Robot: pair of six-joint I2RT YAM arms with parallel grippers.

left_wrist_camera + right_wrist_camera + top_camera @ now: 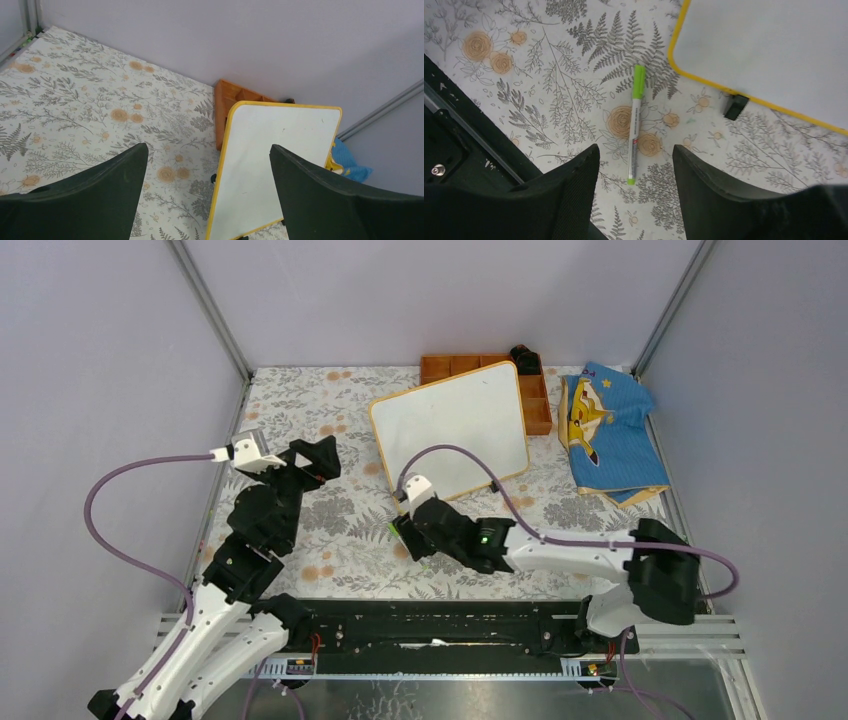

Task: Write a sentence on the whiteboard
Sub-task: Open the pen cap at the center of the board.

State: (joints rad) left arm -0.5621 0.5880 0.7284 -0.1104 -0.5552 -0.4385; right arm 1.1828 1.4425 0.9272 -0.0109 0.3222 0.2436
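Right fingers (574, 200) spread over marker (635, 127), whiteboard (455, 430), orange tray (450, 365) (black item (523, 354) at corner)

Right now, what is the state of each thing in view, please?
whiteboard: blank, no writing.
marker: lying flat on the table, cap on, not held.
left claw: open, empty.
right claw: open, over the marker, not gripping it.
blue cloth: crumpled, right of the whiteboard.
tray: partly hidden behind the whiteboard.
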